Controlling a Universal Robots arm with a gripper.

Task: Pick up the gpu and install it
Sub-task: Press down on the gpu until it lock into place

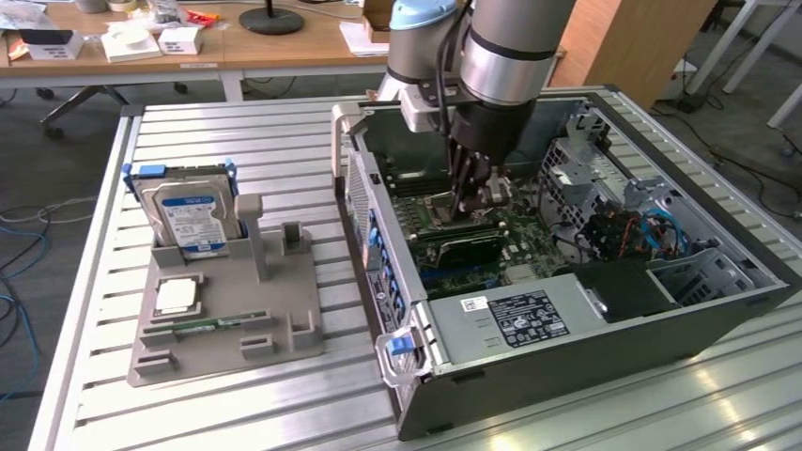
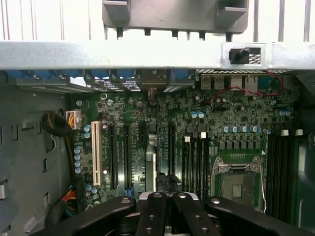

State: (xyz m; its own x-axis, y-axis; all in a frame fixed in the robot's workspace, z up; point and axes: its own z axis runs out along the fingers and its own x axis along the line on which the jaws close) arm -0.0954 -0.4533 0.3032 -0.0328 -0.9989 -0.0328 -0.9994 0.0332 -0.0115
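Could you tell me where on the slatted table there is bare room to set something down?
The slatted table is bare behind the hard drive, and in front of the grey holder. Inside the computer case it is crowded around the gripper.

You see the open computer case (image 1: 551, 310) on the slatted table (image 1: 225, 413) at the exterior view's right, the parts holder (image 1: 225, 324) beside it at left, the hard drive (image 1: 191, 218) standing in that holder.

One open black-and-silver computer tower case (image 1: 551, 319) is lying on the slatted metal bench (image 1: 225, 122) — one green motherboard (image 1: 495, 235) is sitting inside it. One grey moulded parts holder (image 1: 225, 324) is carrying one silver hard drive with a blue-white label (image 1: 188, 218), one square silver processor chip (image 1: 176, 297) and one narrow green memory stick (image 1: 207, 325).
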